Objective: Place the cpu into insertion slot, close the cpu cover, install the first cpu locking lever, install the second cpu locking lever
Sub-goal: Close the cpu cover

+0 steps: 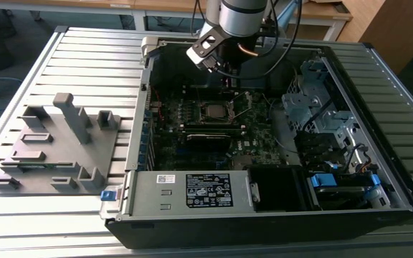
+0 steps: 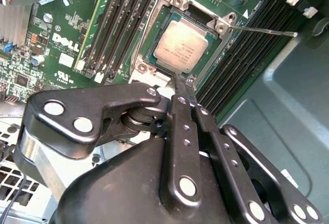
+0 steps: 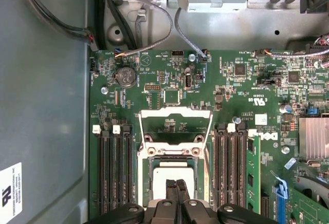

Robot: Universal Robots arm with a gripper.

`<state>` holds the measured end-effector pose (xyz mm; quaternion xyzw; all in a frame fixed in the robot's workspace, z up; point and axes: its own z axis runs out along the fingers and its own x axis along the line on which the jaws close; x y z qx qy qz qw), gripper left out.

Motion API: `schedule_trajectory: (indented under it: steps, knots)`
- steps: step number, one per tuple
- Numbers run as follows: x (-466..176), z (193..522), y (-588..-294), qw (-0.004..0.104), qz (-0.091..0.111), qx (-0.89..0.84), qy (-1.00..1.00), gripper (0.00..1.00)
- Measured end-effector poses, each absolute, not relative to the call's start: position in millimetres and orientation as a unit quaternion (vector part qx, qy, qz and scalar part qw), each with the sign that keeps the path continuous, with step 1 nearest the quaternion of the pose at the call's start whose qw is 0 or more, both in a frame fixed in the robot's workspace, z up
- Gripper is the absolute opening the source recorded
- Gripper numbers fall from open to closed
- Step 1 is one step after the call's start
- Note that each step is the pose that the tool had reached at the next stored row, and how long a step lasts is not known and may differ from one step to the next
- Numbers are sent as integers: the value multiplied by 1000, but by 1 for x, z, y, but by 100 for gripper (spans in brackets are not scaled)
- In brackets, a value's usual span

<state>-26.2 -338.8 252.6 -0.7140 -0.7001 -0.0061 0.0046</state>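
Step in hand, by my read: closing the cpu cover. The cpu [image 3: 173, 175] is seated flat in the insertion slot [image 3: 148, 179]. It is a dull silver square with a thin dark socket border around it and looks level. In the exterior view it sits mid-motherboard [image 1: 192, 145], toward the far half of the open computer case [image 1: 378, 204]. The cpu cover [image 3: 175, 114] is open, tipped up on the right side of the socket in that view, with board showing through its cut-out. One locking lever [image 2: 262, 30], a thin wire rod, sticks out free and unlatched beside the memory slots [image 2: 241, 49]. The gripper [image 3: 177, 184] hangs just over the chip's near edge, fingers pinched narrow with nothing between them. In the second wrist view the gripper tips [image 2: 181, 84] sit at the socket rim. I can't tell if they touch. Judgement: the cover needs tipping down over the chip without nudging it, and the narrow tips suit a push, not a grasp.
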Motion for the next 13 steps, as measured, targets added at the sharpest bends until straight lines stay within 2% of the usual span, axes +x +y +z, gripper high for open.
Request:
schedule_trajectory:
  steps: [13]
  knots:
    - [-19,255,-339,5,-6,-714,-700,10]
